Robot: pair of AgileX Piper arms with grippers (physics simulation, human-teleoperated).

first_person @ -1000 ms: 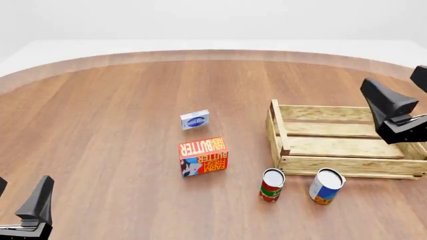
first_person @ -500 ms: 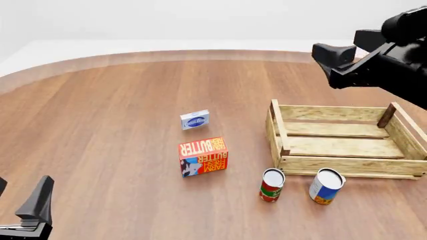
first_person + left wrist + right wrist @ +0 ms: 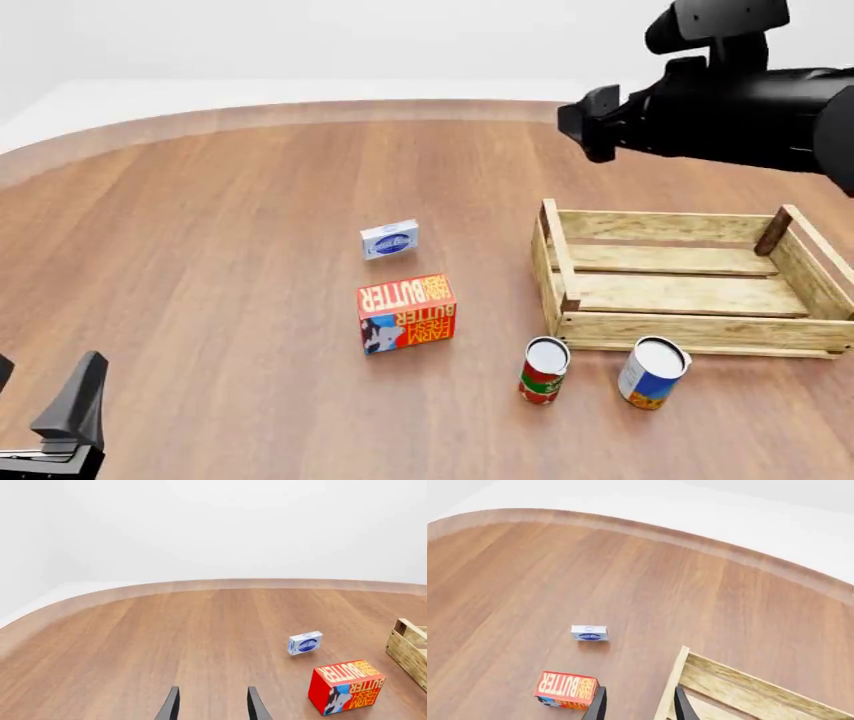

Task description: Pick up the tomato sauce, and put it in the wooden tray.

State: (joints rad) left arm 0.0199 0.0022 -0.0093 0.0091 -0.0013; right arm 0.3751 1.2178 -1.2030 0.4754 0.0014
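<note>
The small cylindrical can of tomato sauce with a red and green label (image 3: 543, 370) is seen upright on the brown wooden table (image 3: 200, 260), near its front edge, just outside the front left corner of the large crate-like tray of pale wooden slats (image 3: 687, 285). Just beside it, toward the right edge, a blue, white and orange can (image 3: 653, 372) is placed. A red and orange butter carton (image 3: 406, 313) and a small blue and white box (image 3: 388, 240) are set nearer the table's middle. The right gripper (image 3: 636, 703) is held high over the tray's far left corner, fingers spread, empty. The left gripper (image 3: 211, 705) is kept by the front left edge, likewise spread and empty.
</note>
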